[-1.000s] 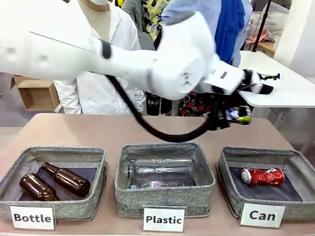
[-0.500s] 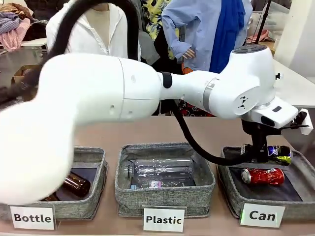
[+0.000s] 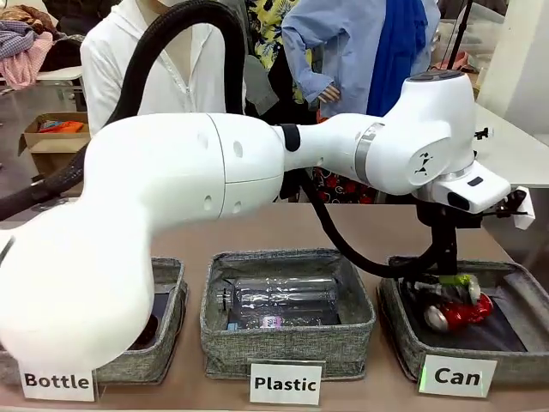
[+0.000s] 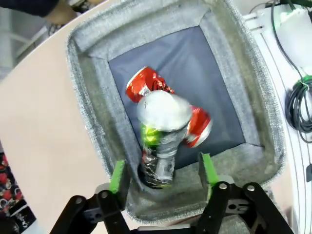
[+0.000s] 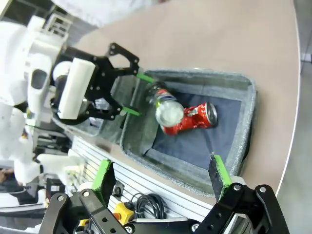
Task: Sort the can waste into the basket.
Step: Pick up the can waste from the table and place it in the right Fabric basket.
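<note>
Left gripper [image 4: 163,170] above the Can basket [image 4: 92,126], fingers spread, nothing clamped. Black can [image 4: 158,139] sits free between the open fingers, tipped over the red can [image 4: 146,83] on the basket's dark bottom, its lower end at the basket wall. Right gripper [image 5: 161,180] well above the basket [image 5: 243,122], fingers apart, empty.

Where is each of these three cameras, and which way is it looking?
Front view: fixed between the arms, facing across the table at the person; the left arm reaches to the Can basket.
Left wrist view: looks down past the left gripper, open fingers either side of the black can, which leans on the red can.
Right wrist view: higher, off the table's edge, past the right gripper.
All three share the basket and cans.
</note>
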You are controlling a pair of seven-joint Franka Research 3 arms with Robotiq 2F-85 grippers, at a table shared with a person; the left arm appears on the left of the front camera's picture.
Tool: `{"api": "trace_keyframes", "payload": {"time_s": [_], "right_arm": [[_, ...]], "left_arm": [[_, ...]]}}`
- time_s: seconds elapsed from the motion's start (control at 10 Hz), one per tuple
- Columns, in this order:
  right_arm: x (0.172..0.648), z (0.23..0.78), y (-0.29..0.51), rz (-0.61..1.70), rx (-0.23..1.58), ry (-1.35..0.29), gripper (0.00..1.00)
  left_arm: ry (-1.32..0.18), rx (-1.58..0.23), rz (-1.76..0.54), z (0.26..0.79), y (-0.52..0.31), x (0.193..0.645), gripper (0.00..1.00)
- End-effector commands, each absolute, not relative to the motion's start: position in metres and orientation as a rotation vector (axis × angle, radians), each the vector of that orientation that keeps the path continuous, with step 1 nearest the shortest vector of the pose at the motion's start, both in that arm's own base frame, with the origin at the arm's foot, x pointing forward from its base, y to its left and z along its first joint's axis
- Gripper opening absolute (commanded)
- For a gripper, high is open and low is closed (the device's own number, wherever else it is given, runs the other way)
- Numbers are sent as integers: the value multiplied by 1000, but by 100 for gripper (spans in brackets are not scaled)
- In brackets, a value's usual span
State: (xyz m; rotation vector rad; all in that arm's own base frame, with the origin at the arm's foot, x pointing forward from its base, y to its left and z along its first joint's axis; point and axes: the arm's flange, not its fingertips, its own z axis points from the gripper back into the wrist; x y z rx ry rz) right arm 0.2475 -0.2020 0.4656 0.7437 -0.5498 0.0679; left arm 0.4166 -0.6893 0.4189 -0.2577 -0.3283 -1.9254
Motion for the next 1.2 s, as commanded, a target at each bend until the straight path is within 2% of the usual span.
{"api": "trace_keyframes", "payload": {"time_s": [0.0,0.2,0.5,0.8,1.0,1.1], "right_arm": [[247,472,-204,62,748,-536,100],[247,472,-204,62,748,-536,100],[260,471,-198,105,758,-555,100],[305,478,-177,192,770,-494,100],[350,487,-153,237,774,-446,100],[373,493,-138,266,780,-418,100]], "left_arm": [[-327,-221,-1946,428,-709,426,100],[-310,-238,-1951,436,-698,421,100],[-155,-257,-2060,456,-662,389,100],[-231,-279,-2054,488,-584,357,100],[-289,-247,-1952,497,-527,338,100],[-262,-192,-1856,498,-494,329,100]]}}
